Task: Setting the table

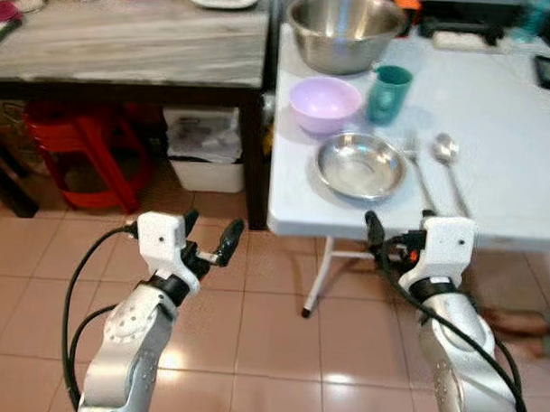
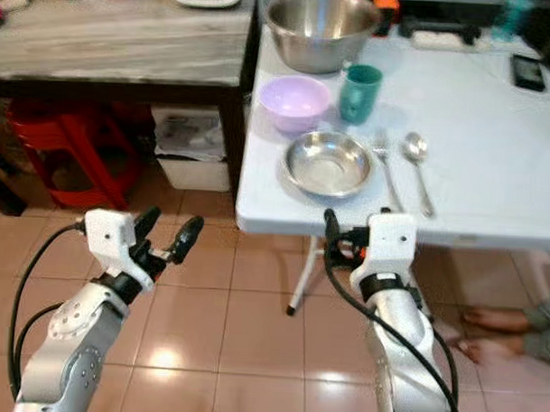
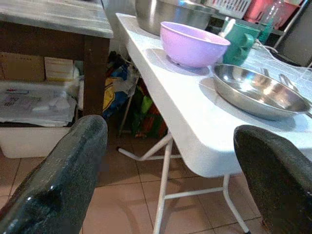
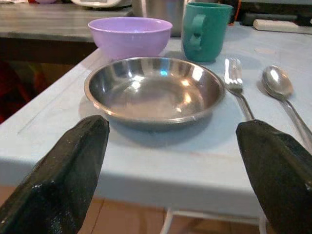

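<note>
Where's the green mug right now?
The green mug stands on the white table, between the purple bowl and the fork, behind the steel plate.

Red plastic stool (image 1: pixel 78 158) sitting under wooden counter (image 1: pixel 127 43) upper left; white storage box (image 1: pixel 205 149) beside it; bare foot (image 2: pixel 492 320) showing lower right.

Bright, even light; slightly blurry head views, glare patch on floor tiles (image 1: pixel 337 378).
</note>
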Available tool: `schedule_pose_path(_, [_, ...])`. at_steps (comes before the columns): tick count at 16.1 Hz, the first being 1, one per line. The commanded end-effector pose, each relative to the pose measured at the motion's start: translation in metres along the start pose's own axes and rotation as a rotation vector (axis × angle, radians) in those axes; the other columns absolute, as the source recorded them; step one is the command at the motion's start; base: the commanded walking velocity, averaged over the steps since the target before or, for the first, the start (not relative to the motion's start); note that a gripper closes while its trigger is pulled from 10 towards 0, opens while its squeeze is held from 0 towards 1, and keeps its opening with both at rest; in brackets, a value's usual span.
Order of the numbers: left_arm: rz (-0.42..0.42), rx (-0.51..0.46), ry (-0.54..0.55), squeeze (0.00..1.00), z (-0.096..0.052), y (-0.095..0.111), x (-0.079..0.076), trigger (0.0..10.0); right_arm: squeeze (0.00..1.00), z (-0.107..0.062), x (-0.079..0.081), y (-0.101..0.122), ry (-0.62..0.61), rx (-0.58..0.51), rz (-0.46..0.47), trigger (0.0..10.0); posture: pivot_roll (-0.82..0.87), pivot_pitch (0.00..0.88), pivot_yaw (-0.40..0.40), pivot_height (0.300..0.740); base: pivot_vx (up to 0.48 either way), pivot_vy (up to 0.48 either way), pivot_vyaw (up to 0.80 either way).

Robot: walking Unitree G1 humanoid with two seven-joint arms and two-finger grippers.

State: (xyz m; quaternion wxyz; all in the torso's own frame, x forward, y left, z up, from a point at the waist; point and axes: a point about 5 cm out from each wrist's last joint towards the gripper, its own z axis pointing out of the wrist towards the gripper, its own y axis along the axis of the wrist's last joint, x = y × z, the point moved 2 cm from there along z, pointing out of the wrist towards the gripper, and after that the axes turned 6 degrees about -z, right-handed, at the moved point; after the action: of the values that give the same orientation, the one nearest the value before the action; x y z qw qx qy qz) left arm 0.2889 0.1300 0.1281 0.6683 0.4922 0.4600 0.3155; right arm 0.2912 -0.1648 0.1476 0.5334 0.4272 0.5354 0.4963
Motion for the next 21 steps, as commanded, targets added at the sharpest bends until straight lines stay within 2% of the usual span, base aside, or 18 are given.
schedule_pose_path(1, [0.008, 0.004, -0.004, 0.0, -0.004, 0.001, 0.002, 10.0, 0.0, 0.0, 0.002, -0.001, 0.008, 0.002, -0.001, 10.0, -0.15, 0.156, 0.04, 0.74, 0.39, 0.0, 0.0])
schedule_pose_path(5, [0.005, 0.009, -0.007, 0.0, -0.005, -0.001, 0.001, 10.0, 0.0, 0.0, 0.003, -0.001, 0.007, 0.002, 0.0, 10.0, -0.15, 0.159, 0.042, 0.74, 0.386, 0.0, 0.0])
schedule_pose_path(9, [0.001, 0.001, -0.025, 0.0, -0.007, 0.001, -0.001, 10.0, 0.0, 0.0, 0.003, -0.001, 0.008, 0.0, 0.001, 10.0, -0.15, 0.159, 0.042, 0.74, 0.0, 0.0, 0.0])
schedule_pose_path(14, [0.085, 0.018, -0.07, 0.0, -0.016, 0.002, -0.003, 10.0, 0.0, -0.005, 0.001, -0.001, -0.007, 0.002, -0.003, 10.0, -0.15, 0.169, 0.043, 0.74, 0.0, 0.0, 0.0])
schedule_pose_path(15, [0.114, 0.032, -0.107, 0.0, -0.018, 0.001, -0.005, 10.0, 0.0, -0.007, -0.002, -0.001, -0.024, 0.004, -0.004, 10.0, -0.15, 0.173, 0.044, 0.74, 0.0, 0.0, 0.0])
schedule_pose_path(21, [0.154, 0.045, -0.178, 0.0, -0.018, 0.003, -0.01, 10.0, 0.0, -0.006, -0.022, 0.011, -0.133, -0.02, 0.01, 10.0, -0.17, 0.188, 0.056, 0.74, 0.0, 0.0, 0.0])
